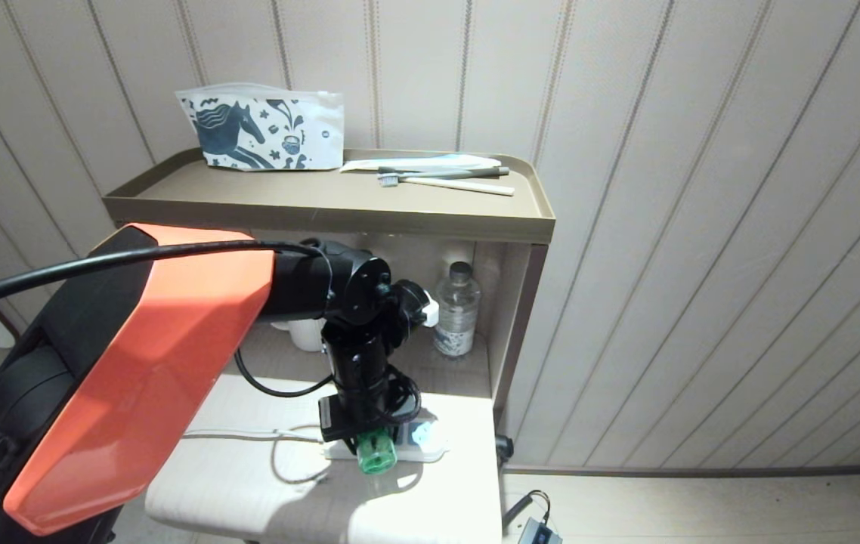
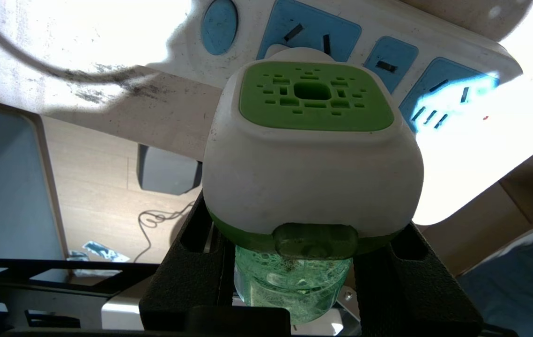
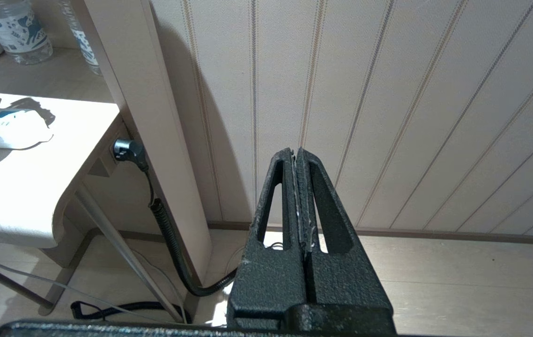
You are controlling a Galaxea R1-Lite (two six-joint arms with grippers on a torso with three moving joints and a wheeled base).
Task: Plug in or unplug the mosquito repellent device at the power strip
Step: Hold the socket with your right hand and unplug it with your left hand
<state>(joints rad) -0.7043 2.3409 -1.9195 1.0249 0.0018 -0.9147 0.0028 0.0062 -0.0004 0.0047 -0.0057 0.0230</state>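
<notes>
The mosquito repellent device (image 2: 313, 159) has a white body, a green vented top and a clear green bottle (image 2: 290, 290). Its back sits against a blue socket of the white power strip (image 2: 440, 44); the prongs are hidden. My left gripper (image 2: 301, 229) is shut on the bottle, one black finger on each side. From the head view the left gripper (image 1: 366, 431) points down over the device (image 1: 377, 458) and the power strip (image 1: 430, 452) on the white table (image 1: 309, 499). My right gripper (image 3: 296, 154) hangs shut and empty near the wall, away from the table.
The strip's white cord (image 1: 249, 435) runs left across the table. Behind stands a shelf unit (image 1: 400, 215) holding a water bottle (image 1: 456, 310), with a printed pouch (image 1: 264, 128) and toothbrushes (image 1: 445, 180) on top. A black coiled cable (image 3: 168, 234) hangs by the table's right edge.
</notes>
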